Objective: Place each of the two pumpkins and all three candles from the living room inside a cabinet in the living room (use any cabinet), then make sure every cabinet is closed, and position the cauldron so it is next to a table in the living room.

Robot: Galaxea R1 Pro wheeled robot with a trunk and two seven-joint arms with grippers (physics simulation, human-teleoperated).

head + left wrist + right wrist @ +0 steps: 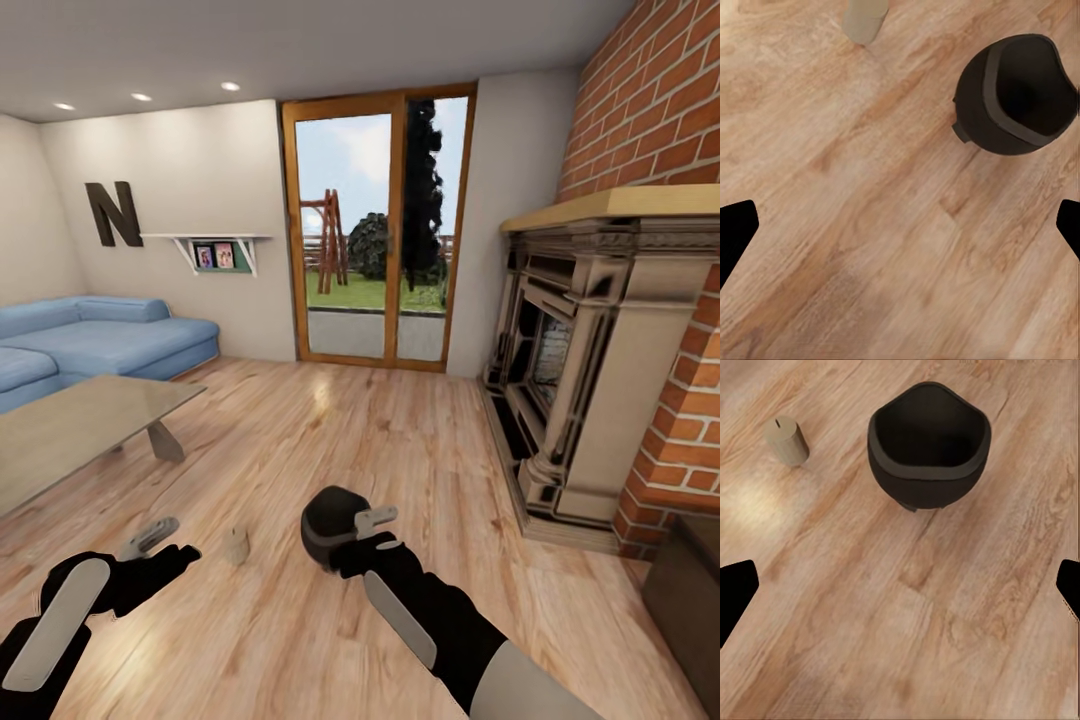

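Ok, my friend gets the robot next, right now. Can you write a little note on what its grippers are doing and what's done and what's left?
Left gripper: open, empty, low over the wood floor.
Right gripper: open, empty, right by the cauldron but not holding it.
The cauldron sits upright on the floor, apart from the table on the left. One candle stands on the floor between the grippers.
Nothing looks finished yet.
Left: store the candle, find the other candles and the pumpkins, close the cabinets, move the cauldron beside the table.
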